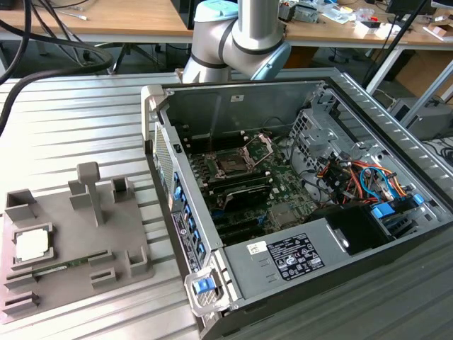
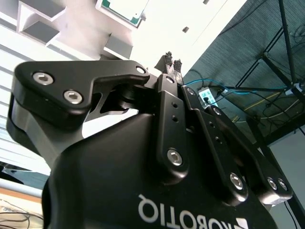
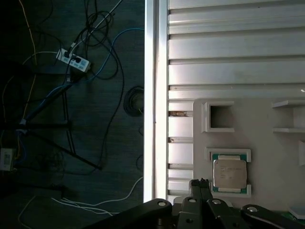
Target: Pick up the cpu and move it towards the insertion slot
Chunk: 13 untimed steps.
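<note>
Exterior view — cpu [image 1: 32, 245] flat, face up — square to tray [image 1: 71, 234]

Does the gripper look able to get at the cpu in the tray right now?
Probably yes: the cpu lies uncovered in the grey tray, and the gripper hangs above the tray close by, though its jaws look shut.

Slatted metal table [image 1: 71, 120] — grey tray [image 1: 65, 221], open computer case [image 1: 226, 106]
</note>
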Each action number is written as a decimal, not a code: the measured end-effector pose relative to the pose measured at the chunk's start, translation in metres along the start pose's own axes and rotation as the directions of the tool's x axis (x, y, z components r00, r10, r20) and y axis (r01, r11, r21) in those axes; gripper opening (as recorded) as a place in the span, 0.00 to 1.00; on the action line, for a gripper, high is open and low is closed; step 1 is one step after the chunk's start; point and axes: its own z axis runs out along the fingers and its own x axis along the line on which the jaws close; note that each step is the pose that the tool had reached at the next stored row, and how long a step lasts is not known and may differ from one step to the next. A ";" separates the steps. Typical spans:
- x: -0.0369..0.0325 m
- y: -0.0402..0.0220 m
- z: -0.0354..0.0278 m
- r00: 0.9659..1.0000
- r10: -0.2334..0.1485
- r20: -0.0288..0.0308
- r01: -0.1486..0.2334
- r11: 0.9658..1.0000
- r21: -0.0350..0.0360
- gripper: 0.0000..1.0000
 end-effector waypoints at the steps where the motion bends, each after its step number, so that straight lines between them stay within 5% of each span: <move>1: -0.0001 0.0000 0.0001 1.000 0.000 0.000 0.000 1.000 0.000 0.11; 13: -0.0030 -0.0001 0.0017 1.000 0.000 0.000 0.000 1.000 0.000 0.11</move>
